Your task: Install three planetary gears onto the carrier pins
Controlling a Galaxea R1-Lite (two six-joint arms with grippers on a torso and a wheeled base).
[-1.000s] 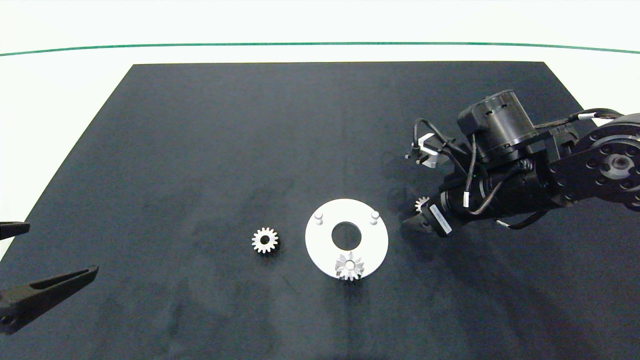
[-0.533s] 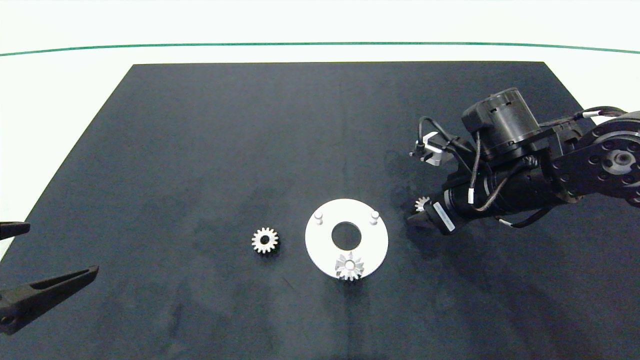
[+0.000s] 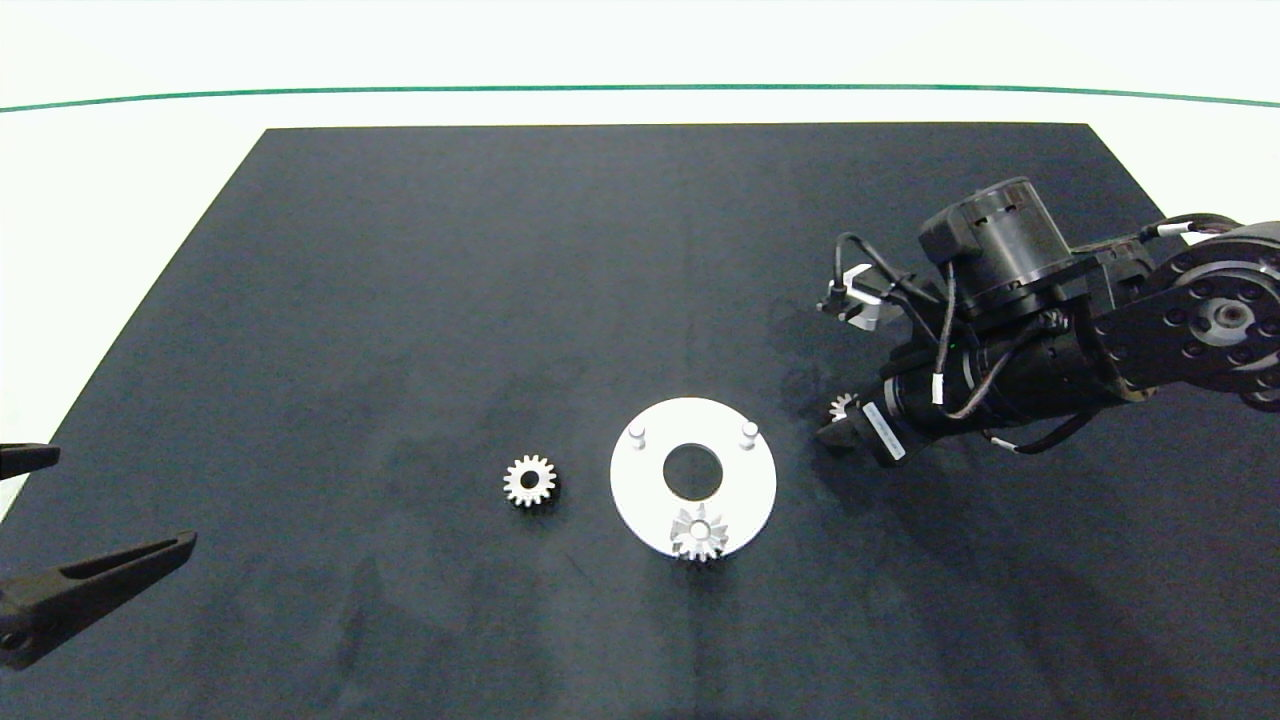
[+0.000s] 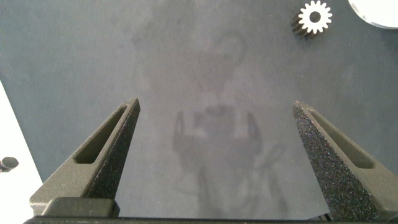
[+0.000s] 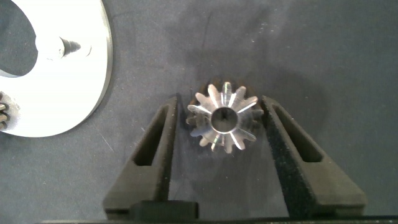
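My right gripper [image 5: 222,121] straddles a planetary gear [image 5: 222,124] on the mat, fingers closing on its teeth, contact unclear. Small, rigid, slick steel: pinch opposite tooth tips squarely. Beyond it, the carrier disc [image 3: 757,480] with bare pins [image 3: 748,431]. Left gripper [image 4: 214,130] idle, spread.

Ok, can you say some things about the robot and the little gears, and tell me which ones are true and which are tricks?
1. One gear already sits on a pin of the white disc. True.
2. All three pins have gears on them. False: two pins stand bare.
3. The right gripper has a gear between its fingers, down on the dark mat. True.
4. The left gripper is holding a gear. False: it is open and holds nothing, at the mat's left edge.
5. A loose gear lies on the mat to the left of the disc. True.
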